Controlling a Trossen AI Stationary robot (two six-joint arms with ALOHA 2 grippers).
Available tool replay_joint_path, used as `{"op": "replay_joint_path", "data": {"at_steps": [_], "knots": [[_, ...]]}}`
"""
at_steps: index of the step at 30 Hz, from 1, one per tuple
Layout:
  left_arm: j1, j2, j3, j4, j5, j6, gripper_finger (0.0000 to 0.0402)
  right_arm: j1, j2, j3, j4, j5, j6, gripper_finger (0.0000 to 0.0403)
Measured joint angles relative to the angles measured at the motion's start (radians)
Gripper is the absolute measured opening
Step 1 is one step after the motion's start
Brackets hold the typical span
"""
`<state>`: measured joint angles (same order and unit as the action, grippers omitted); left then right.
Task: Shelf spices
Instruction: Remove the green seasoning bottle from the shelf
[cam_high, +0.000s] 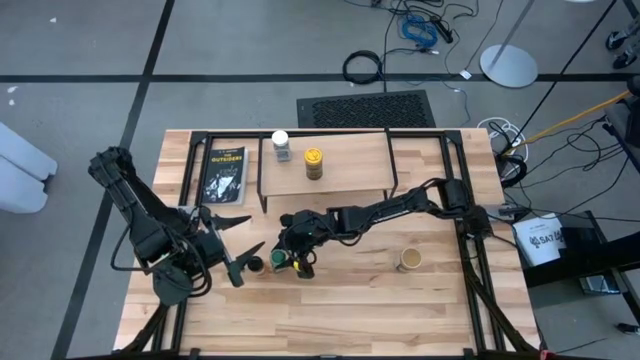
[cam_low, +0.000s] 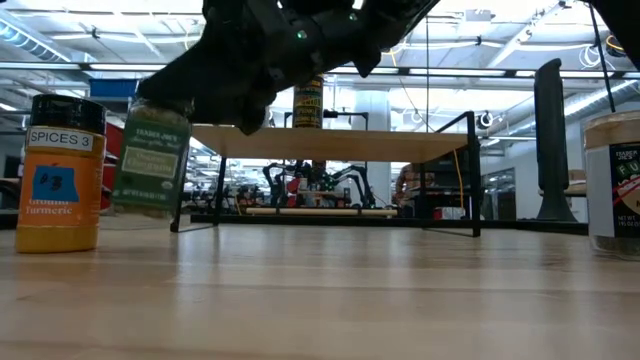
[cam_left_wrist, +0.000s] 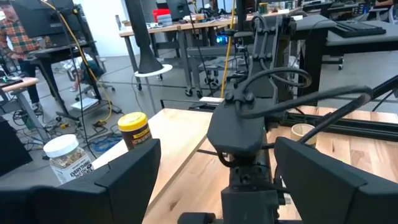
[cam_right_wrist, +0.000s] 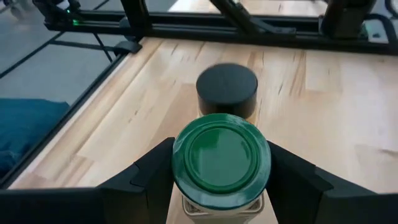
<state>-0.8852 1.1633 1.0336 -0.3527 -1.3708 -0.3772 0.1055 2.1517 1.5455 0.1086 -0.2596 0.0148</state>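
My right gripper (cam_high: 296, 256) is shut on a green-lidded spice jar (cam_right_wrist: 221, 155), which hangs just above the table's near middle. Right beside it on the table stands the dark-lidded orange jar (cam_low: 60, 175), also seen in the right wrist view (cam_right_wrist: 227, 90). A tan-lidded jar (cam_high: 409, 260) stands to the right. On the shelf (cam_high: 350, 160), a wood plank on black rod legs, stand the white-lidded jar (cam_high: 281, 141) and the yellow-lidded jar (cam_high: 314, 161). My left gripper (cam_high: 245, 234) hovers open at the near left, pointing level at the right arm. My right gripper pinches the green-lidded jar at its top, one finger (cam_right_wrist: 149, 177) on each side of the lid's rim (cam_right_wrist: 178, 158). The fingers slant down from the table's right. The jar (cam_low: 152, 158) hangs below them roughly upright, its base clear of the table.
A flat black book (cam_high: 225, 172) lies on the table left of the shelf. The black frame rails (cam_high: 470, 180) run along the table's edges. Bare wood shows between the shelf and the near edge on the right.
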Motion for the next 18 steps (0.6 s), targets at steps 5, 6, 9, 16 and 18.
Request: {"op": "replay_joint_path", "data": {"at_steps": [5,6,9,16,18], "knots": [[0.0,0.0,0.0,0.0,0.0,0.0,0.0325,0.0,0.008,0.0,-0.003,0.0,-0.005,0.0201],[0.0,0.0,0.0,0.0,0.0,0.0,0.0325,0.0,0.008,0.0,-0.003,0.0,-0.005,0.0201],[0.0,0.0,0.0,0.0,0.0,0.0,0.0325,0.0,0.008,0.0,-0.004,0.0,-0.007,0.0201],[0.0,0.0,0.0,0.0,0.0,-0.001,0.0325,0.0,0.017,0.0,0.004,0.0,-0.003,0.0201],[0.0,0.0,0.0,0.0,0.0,-0.001,0.0325,0.0,0.024,0.0,-0.005,0.0,-0.001,0.0201]]}}
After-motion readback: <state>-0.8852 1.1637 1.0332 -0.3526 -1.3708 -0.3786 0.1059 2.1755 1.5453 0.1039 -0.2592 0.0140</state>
